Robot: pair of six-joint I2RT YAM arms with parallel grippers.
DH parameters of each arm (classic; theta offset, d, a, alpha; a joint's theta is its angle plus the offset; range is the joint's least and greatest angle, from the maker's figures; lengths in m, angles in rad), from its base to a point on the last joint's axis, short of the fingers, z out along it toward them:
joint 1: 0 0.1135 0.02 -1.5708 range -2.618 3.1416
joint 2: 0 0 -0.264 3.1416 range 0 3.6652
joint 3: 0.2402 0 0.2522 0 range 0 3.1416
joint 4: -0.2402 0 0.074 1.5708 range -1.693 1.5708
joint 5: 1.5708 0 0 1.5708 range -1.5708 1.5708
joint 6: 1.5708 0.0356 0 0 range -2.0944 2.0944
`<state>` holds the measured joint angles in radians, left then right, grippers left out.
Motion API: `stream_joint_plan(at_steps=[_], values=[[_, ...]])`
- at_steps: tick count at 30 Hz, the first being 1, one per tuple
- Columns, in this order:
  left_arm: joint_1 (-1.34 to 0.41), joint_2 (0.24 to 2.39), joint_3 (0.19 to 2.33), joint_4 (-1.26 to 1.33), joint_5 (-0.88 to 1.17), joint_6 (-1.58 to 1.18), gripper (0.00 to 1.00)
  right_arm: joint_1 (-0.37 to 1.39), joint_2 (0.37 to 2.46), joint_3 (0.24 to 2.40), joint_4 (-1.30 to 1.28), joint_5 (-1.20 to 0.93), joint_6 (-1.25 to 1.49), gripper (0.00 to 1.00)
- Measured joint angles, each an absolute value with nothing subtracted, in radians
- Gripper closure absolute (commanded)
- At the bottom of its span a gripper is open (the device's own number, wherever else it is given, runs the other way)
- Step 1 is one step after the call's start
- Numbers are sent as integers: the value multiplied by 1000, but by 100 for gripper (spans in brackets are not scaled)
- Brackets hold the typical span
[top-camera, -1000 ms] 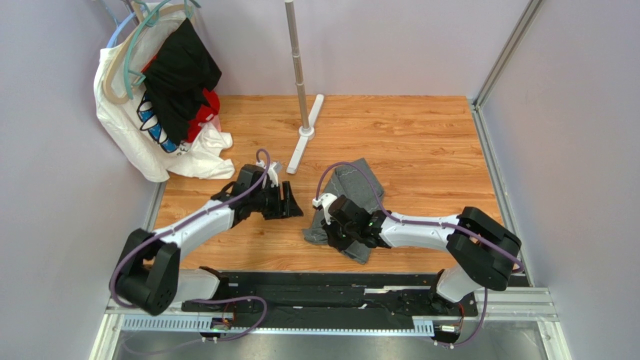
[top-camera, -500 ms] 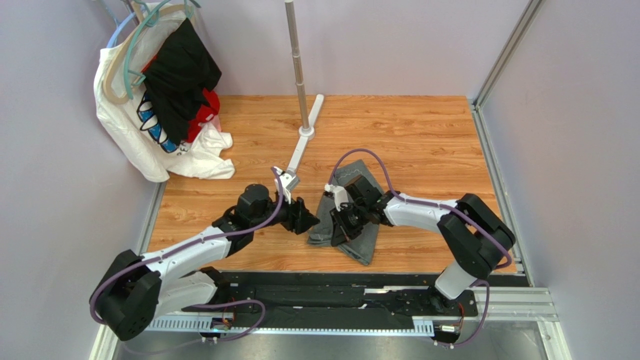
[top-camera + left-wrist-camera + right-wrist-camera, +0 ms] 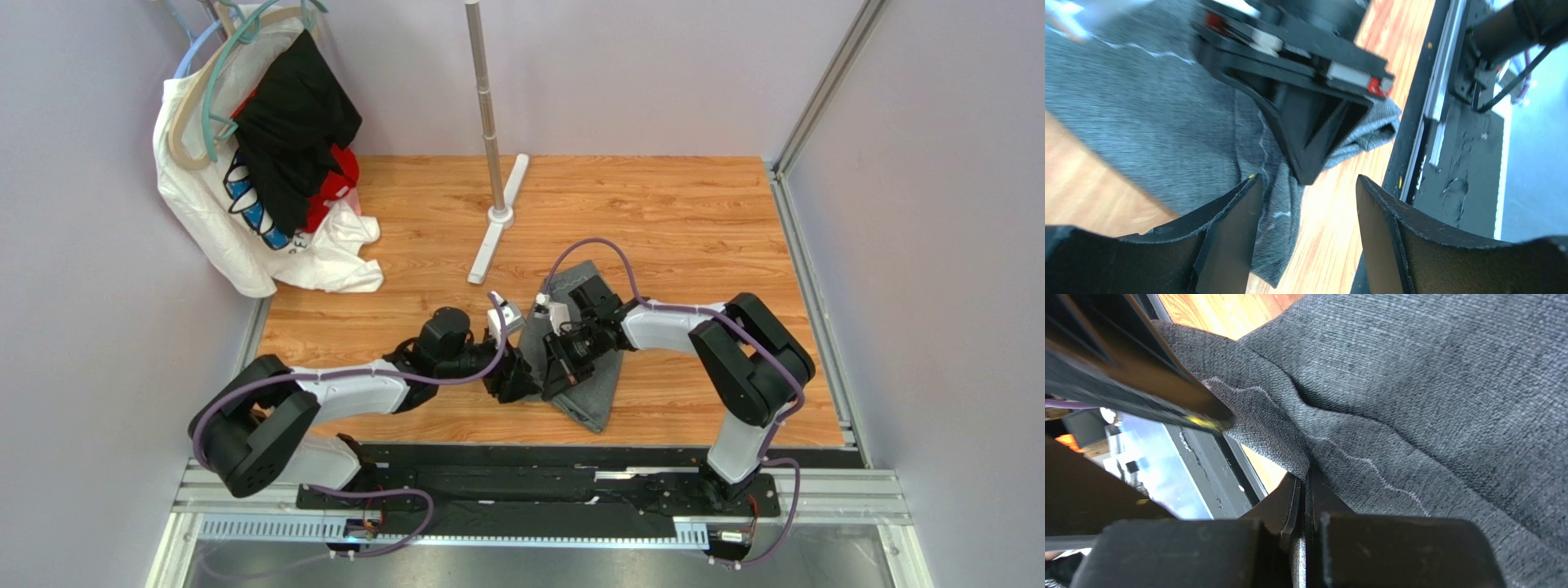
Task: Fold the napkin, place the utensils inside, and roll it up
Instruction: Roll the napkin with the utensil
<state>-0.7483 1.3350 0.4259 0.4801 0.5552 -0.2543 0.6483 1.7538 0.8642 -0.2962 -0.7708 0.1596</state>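
Note:
The dark grey napkin [image 3: 591,390] lies crumpled on the wooden table, right of centre. My right gripper [image 3: 555,368] is shut on a fold of the napkin [image 3: 1413,404], and the pale stitched line runs past its tips [image 3: 1306,478]. My left gripper [image 3: 515,374] is open right beside it, its fingers [image 3: 1235,208] straddling the napkin's [image 3: 1137,122] near edge, with the right gripper's black fingers just ahead. No utensils show in any view.
A metal stand [image 3: 491,147] with a white base rises at the back centre. White, black and red clothes [image 3: 276,159] hang at the back left. The black base rail [image 3: 540,472] runs along the near edge. Walls close in left and right.
My left arm has swung right across the table up to the napkin's left edge. My right gripper has stayed in place, keeping hold of the cloth.

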Motion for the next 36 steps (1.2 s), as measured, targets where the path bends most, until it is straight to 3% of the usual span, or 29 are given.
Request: stream_joint_plan(at_steps=[23,36], values=[[-832,1427,432,519,427,-168,35,602,1820,886,-302,-876,140,100],[-885,1459,471,395,356,-150,37,549,1866,899,-307,-955,141,100]])
